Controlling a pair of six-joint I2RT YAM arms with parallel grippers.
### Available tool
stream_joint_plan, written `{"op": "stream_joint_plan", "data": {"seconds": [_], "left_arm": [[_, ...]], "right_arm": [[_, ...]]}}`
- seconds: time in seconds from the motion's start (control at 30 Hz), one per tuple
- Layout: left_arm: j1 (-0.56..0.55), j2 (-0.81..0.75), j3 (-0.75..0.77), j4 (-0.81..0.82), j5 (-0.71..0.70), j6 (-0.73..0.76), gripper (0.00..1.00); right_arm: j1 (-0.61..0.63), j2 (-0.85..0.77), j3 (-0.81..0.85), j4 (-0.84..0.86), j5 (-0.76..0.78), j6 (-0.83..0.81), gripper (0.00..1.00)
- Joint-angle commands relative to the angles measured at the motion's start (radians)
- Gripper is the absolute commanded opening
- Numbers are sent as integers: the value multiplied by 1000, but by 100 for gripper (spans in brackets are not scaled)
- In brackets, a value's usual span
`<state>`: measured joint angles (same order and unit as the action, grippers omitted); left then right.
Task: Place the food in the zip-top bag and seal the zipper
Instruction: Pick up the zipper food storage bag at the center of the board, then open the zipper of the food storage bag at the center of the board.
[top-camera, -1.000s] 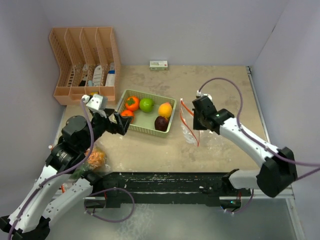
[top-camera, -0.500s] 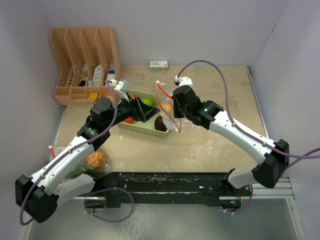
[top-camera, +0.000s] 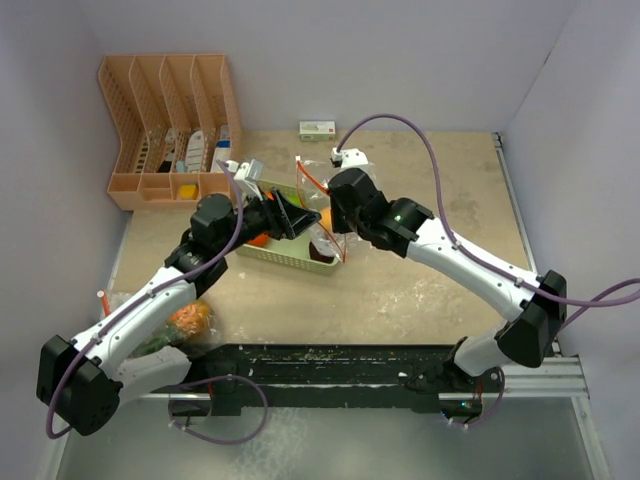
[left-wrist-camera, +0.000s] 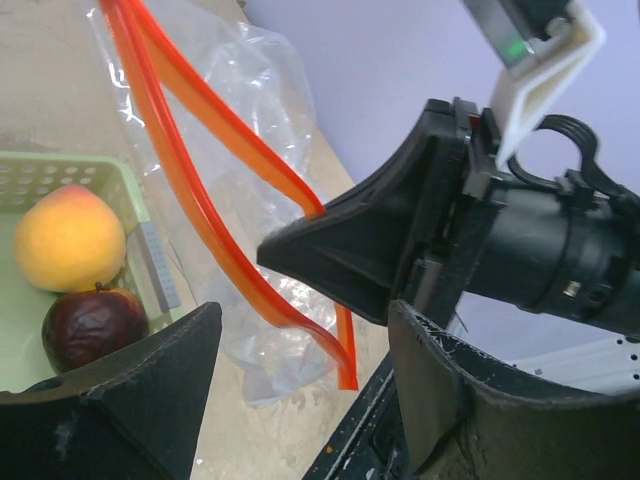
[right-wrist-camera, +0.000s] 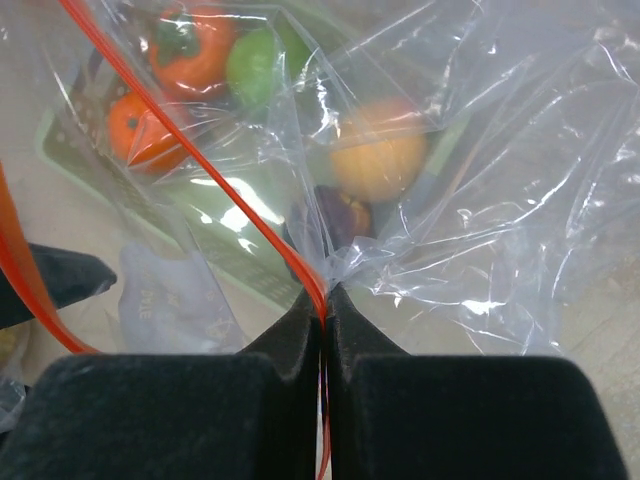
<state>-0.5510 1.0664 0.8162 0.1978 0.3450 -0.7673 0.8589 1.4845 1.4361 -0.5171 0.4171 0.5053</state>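
My right gripper (right-wrist-camera: 323, 310) is shut on the orange zipper strip of the clear zip-top bag (right-wrist-camera: 480, 230) and holds it in the air over the green basket (top-camera: 283, 256). Through the plastic I see a red pepper (right-wrist-camera: 190, 50), an orange (right-wrist-camera: 138, 130), a green lime (right-wrist-camera: 255, 65), a yellow mango (right-wrist-camera: 378, 155) and a dark purple fruit (right-wrist-camera: 340, 215) in the basket. My left gripper (left-wrist-camera: 300, 390) is open, its jaws wide apart just short of the bag's hanging zipper (left-wrist-camera: 210, 210) and the right gripper (top-camera: 335, 205). A clear bag of orange and green produce lies near the table's front left.
An orange file rack (top-camera: 170, 125) stands at the back left. A small white-and-green box (top-camera: 317, 129) lies against the back wall. A black rail (top-camera: 330, 362) runs along the front edge. Walls close in on three sides.
My right arm has carried the bag leftward from the table's middle to above the basket. My left arm has swung right to meet the bag's open edge.
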Motion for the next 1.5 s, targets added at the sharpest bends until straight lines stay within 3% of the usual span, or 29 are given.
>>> {"op": "stream_joint_plan", "data": {"seconds": [0.0, 0.3, 0.33, 0.47, 0.57, 0.87, 1.03, 1.23, 1.3, 1.47], "left_arm": [[-3, 7, -8, 39, -45, 12, 70], [-3, 67, -2, 48, -64, 32, 57], [-3, 72, -2, 49, -67, 35, 52], [-3, 80, 4, 44, -63, 46, 14], [-3, 60, 20, -22, -76, 83, 5], [-1, -133, 100, -482, -344, 276, 3], [-1, -172, 169, -726, -575, 337, 3], [-1, -165, 260, -839, -711, 387, 0], [-1, -164, 291, -865, -754, 411, 0], [-1, -180, 340, -897, -837, 466, 0]], "right_arm": [[25, -28, 47, 29, 30, -9, 0], [75, -52, 52, 44, 22, -37, 0], [78, -58, 49, 45, 22, -40, 0], [80, -78, 25, 47, 32, -36, 0], [80, -100, 5, 40, 91, -15, 0], [37, -174, -2, -114, 324, 161, 0], [-54, -218, -47, -123, 279, 179, 0], [-54, -152, -68, -6, 122, 80, 0], [-48, -125, -55, 41, -25, 31, 6], [-47, -196, -139, 346, -466, -90, 51]]}}
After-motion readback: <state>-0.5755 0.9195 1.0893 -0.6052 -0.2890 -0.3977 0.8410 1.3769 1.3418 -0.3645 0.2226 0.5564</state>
